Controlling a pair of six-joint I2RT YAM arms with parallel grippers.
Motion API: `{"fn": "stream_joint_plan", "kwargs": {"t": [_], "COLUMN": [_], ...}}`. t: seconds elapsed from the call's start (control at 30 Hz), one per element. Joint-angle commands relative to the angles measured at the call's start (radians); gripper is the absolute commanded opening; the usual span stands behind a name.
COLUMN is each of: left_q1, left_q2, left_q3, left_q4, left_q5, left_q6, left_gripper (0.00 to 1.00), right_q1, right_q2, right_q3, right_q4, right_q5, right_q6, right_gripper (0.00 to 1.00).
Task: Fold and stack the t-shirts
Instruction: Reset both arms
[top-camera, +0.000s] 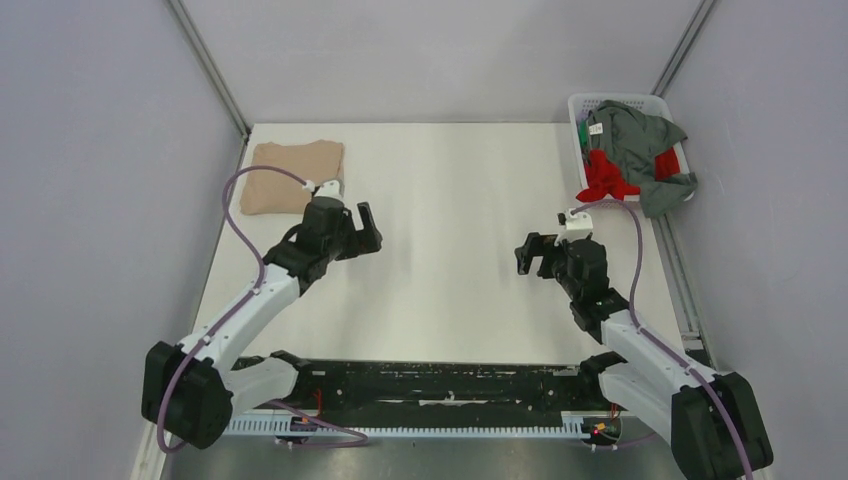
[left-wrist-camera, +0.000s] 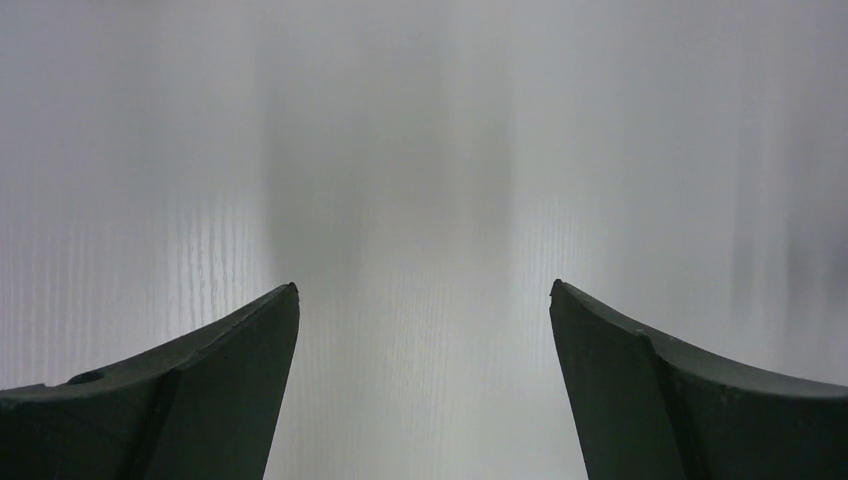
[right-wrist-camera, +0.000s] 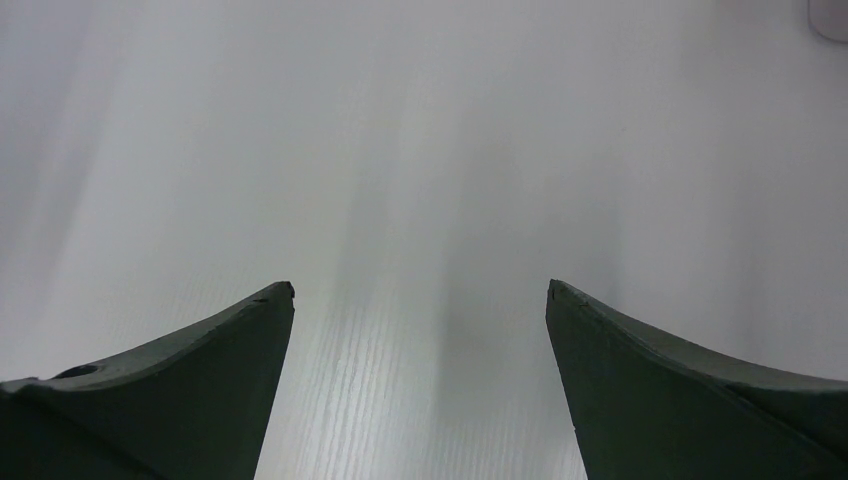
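A folded tan-beige cloth t-shirt (top-camera: 295, 177) lies at ten o'clock on the white counter (top-camera: 450, 310). The grey-green t-shirt (top-camera: 640, 140) and the bright red t-shirt (top-camera: 605, 180) spill from a white plastic lattice basket (top-camera: 578, 106) at two o'clock. The left gripper (top-camera: 368, 230) and right gripper (top-camera: 527, 255) hover mid-counter, fingers (left-wrist-camera: 200, 390) spread wide, empty.

**Open middle, crowded far corners**

The bare stretch of white tabletop (top-camera: 450, 190) gives a wide lane between the left gripper (top-camera: 368, 228) and the right gripper (top-camera: 530, 255), which are well apart, each with its jaws spread. A folded tan-beige t-shirt (top-camera: 290, 178) fills the far left corner, just beyond the left wrist. At the far right corner a white plastic lattice basket (top-camera: 600, 99) blocks the way. A crumpled grey-green t-shirt (top-camera: 640, 140) and a bright red t-shirt (top-camera: 605, 180) spill over its near side. Grey walls (top-camera: 100, 200) hem in both sides.
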Motion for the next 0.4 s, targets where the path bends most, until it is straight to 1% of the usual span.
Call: {"fn": "stream_joint_plan", "kwargs": {"t": [0.0, 0.17, 0.37], "left_q1": [-0.005, -0.005, -0.005], "left_q2": [-0.124, -0.132, -0.137], "left_q3": [-0.064, -0.046, -0.043], "left_q4": [0.086, 0.022, 0.024], "left_q5": [-0.036, -0.043, -0.03], "left_q6": [-0.045, -0.022, -0.019], "left_gripper": [1.0, 1.0, 1.0], "right_q1": [-0.002, -0.003, -0.002], "right_q2": [-0.044, -0.043, -0.056], "right_q3": [-0.018, -0.017, -0.019], "right_q4": [0.008, -0.008, -0.01], "right_q5": [0.039, 0.05, 0.047], "right_q6": [0.009, 0.023, 0.03], "right_gripper": [0.99, 0.99, 0.99]}}
